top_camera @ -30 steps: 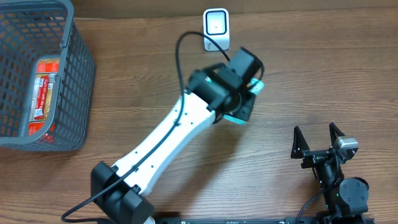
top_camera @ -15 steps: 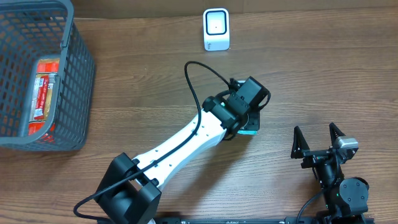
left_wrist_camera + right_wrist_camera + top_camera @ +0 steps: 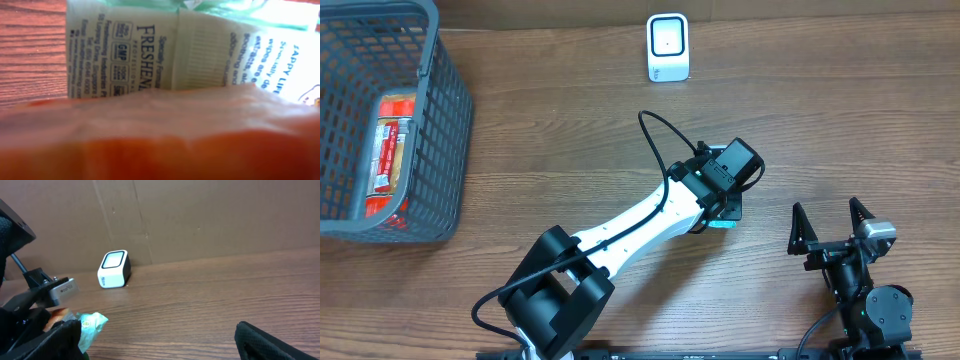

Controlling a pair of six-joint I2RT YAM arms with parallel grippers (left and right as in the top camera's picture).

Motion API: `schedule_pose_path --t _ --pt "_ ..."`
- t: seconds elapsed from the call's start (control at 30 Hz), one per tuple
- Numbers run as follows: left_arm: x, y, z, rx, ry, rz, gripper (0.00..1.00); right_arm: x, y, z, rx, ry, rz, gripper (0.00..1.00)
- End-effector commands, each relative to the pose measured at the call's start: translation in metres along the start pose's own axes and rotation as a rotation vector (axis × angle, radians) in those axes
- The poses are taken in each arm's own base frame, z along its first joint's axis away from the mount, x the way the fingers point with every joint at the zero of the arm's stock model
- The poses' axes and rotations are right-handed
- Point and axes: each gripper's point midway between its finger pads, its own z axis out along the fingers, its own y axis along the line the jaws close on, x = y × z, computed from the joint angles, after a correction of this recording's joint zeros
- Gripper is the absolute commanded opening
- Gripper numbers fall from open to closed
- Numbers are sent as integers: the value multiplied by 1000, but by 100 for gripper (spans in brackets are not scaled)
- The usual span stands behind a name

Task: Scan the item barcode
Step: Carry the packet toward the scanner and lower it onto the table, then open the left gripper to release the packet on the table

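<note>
My left tool [image 3: 725, 212] is clenched on the wipes packet [image 3: 723, 224], reaching out over the middle of the worktop [image 3: 550, 130], right of centre. From overhead only a sliver of the packet's teal edge shows beneath the wrist housing. In my left wrist view the packet fills the picture: pale green film with small printed text and a row of little certification marks, a flat seam running down its middle, and a brighter green and white stretch to the right. Orange plastic wrapping [image 3: 160, 130] lies blurred across the lower half of that view, right against the packet. Wood grain shows past the packet's left edge. From my right wrist camera the packet's crumpled green end pokes out low beside the left tool, close to the wood; whether it touches the surface I cannot tell

The white scanner [image 3: 667, 46] stands at the far edge of the worktop, near the cardboard wall, well apart from the packet and a little to its left. No barcode is readable on the side I can see

My right tool [image 3: 826, 212] sits released at the near right corner, fingers spread wide with nothing between them

A grey mesh basket [image 3: 442, 120] stands at the far left with a red snack pack [image 3: 392, 140] lying inside
</note>
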Motion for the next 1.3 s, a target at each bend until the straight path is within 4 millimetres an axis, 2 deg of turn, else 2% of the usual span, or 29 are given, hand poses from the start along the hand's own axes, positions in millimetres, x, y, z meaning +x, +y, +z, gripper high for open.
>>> schedule_pose_path --t 0.0,0.07,0.13,0.2,0.3,0.37,0.53,0.7,0.93,1.17,1.27 --pt "0 -2 0 -4 -10 -8 40 2 -2 0 5 -5 -4 100" --pt "1 -3 0 -3 -8 2 48 2 -2 0 5 -5 -4 100" --pt "3 -6 0 7 1 9 68 2 -2 0 5 -5 -4 100" --pt "6 -9 0 25 18 12 82 2 -2 0 5 -5 -4 100" --pt "10 -13 0 49 39 36 90 2 -2 0 5 -5 -4 100" --pt "10 -13 0 52 41 43 100 2 -2 0 5 -5 -4 100" --pt "1 -19 -10 63 17 117 100 2 -2 0 5 -5 -4 100" --pt "-16 -33 -37 78 -10 162 100 2 -2 0 5 -5 -4 100" --pt "-35 -40 -76 63 -35 218 100 2 -2 0 5 -5 -4 100" --pt "-59 -20 -113 -14 -68 210 100 2 -2 0 5 -4 -4 100" --pt "-73 2 -127 -71 -77 195 100 2 -2 0 5 -5 -4 100"
